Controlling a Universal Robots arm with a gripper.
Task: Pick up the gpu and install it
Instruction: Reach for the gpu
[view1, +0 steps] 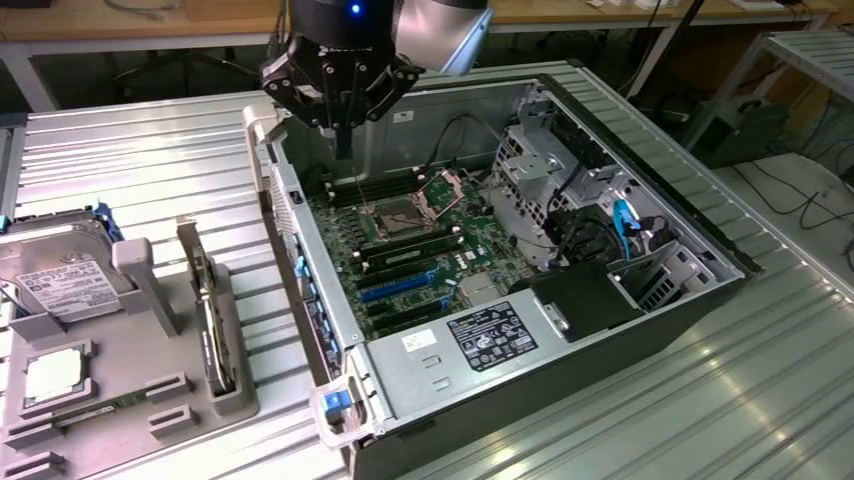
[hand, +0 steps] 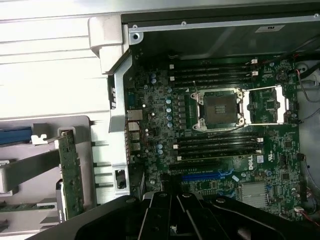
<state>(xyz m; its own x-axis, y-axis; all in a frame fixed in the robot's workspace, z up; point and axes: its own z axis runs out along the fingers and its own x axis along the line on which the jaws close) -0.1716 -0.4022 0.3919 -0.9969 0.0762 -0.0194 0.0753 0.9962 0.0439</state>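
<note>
Black gripper (view1: 343, 140) hangs above the far end of the open grey metal computer case (view1: 574, 400), over its green motherboard (view1: 414, 250). Jaws are pinched together with nothing in them. Thin dark gpu card (view1: 211, 320) stands on edge in the grey plastic holder tray (view1: 127, 345), just beside the case's outer wall and well apart from the gripper.

Wrist view: fingers are closed over the motherboard inside the case. The gpu (hand: 67, 175) stands upright outside the case wall.

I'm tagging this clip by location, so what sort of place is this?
Probably a robotics lab bench set up for PC assembly: an open computer case with its motherboard exposed, a grey parts holder carrying a hard drive and the gpu, and workbenches behind.
</note>
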